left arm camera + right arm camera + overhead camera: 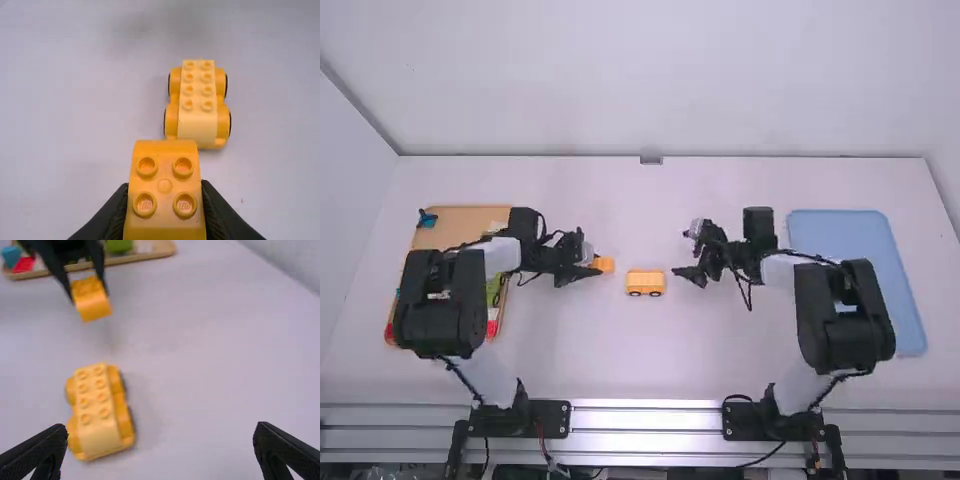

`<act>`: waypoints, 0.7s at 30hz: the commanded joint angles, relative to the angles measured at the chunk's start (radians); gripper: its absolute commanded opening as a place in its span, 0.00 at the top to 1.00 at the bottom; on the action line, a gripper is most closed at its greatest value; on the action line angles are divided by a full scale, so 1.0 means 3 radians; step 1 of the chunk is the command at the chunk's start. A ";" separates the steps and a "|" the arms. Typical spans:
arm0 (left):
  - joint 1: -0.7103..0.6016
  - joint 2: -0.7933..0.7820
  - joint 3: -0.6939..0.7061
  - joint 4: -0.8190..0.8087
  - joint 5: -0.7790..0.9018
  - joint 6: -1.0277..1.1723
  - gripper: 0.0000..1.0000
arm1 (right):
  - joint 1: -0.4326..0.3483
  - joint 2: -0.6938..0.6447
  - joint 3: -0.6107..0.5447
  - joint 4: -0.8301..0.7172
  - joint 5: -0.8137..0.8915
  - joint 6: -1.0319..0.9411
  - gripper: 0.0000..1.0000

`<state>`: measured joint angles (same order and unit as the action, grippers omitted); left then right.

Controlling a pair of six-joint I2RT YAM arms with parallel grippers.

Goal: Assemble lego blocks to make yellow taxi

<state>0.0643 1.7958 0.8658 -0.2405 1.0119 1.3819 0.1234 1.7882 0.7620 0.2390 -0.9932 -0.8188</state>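
Left fingers (pixel 113 215) pinch an orange brick (pixel 165 215) studs-up, likely for mounting on the central wheeled base (pixel 645 280); right fingers (pixel 39 452) gape.

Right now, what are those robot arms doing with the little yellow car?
The left arm's jaws hold an orange-yellow block with round studs on top, gripped from both sides and up off the table. The little car sits on the white table between the two arms, with bare studs on its back. The right arm's jaws are open and empty, on the car's other side. They seem to be building a toy taxi, and the held block probably goes on top, but it isn't on yet.
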 commanded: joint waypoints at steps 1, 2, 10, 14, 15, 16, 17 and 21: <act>-0.0086 -0.0179 -0.0126 0.0093 -0.0023 -0.0286 0.96 | 0.0080 0.0177 -0.0013 -0.0064 -0.0367 -0.0459 0.02; -0.0126 -0.0223 -0.0175 0.0228 -0.0047 -0.0430 0.95 | 0.0121 0.0249 -0.0011 -0.0078 -0.0439 -0.0577 0.01; -0.0498 -0.0252 -0.0432 0.0978 -0.0306 -0.1072 0.91 | 0.0454 0.0732 0.0010 -0.0015 -0.0092 -0.1155 0.02; -0.0641 -0.0252 -0.0472 0.1110 -0.0262 -0.1109 0.92 | 0.0581 0.1002 0.0094 0.0343 -0.0114 -0.0896 0.02; -0.0662 -0.0252 -0.0472 0.1148 -0.0262 -0.1165 0.93 | 0.0589 0.1049 0.0107 0.0425 -0.0114 -0.0832 0.01; -0.0684 -0.0252 -0.0472 0.1202 -0.0262 -0.1244 0.93 | 0.0596 0.1097 0.0120 0.0505 -0.0116 -0.0781 0.02; -0.0687 -0.0252 -0.0472 0.1209 -0.0262 -0.1251 0.93 | 0.0596 0.1113 0.0123 0.0525 -0.0116 -0.0767 0.01; -0.0743 -0.0252 -0.0472 0.1265 -0.0264 -0.1349 0.94 | 0.0589 0.1266 0.0121 0.0860 -0.0247 -0.0614 0.01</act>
<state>-0.1490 1.7351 0.7280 0.1425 0.9180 1.0092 0.3035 2.1410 0.7860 0.4870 -1.0325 -1.0447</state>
